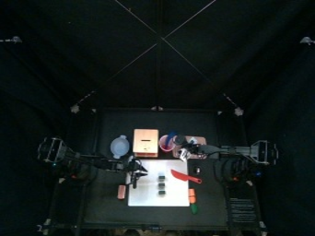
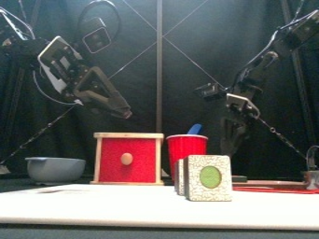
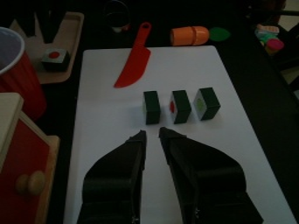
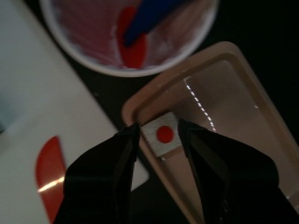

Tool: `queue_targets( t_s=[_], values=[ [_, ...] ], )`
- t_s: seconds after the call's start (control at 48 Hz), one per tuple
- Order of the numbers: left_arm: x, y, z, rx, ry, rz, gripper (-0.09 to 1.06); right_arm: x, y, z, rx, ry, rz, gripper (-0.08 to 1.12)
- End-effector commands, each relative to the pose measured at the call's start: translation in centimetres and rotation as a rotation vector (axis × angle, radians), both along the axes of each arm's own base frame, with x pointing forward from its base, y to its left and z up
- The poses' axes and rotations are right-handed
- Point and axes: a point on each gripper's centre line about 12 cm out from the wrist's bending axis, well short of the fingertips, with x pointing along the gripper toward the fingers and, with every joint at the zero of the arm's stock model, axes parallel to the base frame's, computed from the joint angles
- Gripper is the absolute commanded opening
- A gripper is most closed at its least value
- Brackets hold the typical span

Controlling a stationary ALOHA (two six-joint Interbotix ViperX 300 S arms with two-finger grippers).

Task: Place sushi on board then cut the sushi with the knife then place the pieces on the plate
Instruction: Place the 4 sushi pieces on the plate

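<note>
Sushi piece [image 4: 163, 137] (red dot) under right gripper [image 4: 162, 131] — on tray [image 4: 243, 112]

A sushi piece [image 2: 208, 177] stands upright on the white cutting board [image 2: 100, 207] in the foreground, pale face and green centre, with another piece [image 2: 182, 175] just behind it. Beyond are the wooden box [image 2: 127, 159] with its red drawer front, the red cup [image 2: 187, 151] holding a blue knife [image 2: 195, 129], and, far left, a blue-grey bowl [image 2: 54, 168]. The left claw [image 2: 122, 110] hangs above the board. The right claw [image 2: 237, 110] hangs to the right of the cup.
</note>
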Motion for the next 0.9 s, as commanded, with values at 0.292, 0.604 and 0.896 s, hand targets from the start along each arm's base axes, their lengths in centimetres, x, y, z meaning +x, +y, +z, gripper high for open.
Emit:
queue_targets(
  t_s=[0.292,0.604,0.896],
  values=[
    [0.3,0.1,0.5,-0.007,-0.018,0.009,0.64,3.8,8.1,3.1,0.038,-0.122,0.234,0.80],
    [0.1,0.1,0.3,-0.003,-0.004,0.007,0.64,7.8,10.8,1.8,-0.006,-0.093,0.346,0.88],
    [0.0,0.1,0.1,-0.001,0.003,0.006,0.64,9.9,11.7,0.8,-0.015,-0.074,0.374,0.88]
  ],
)
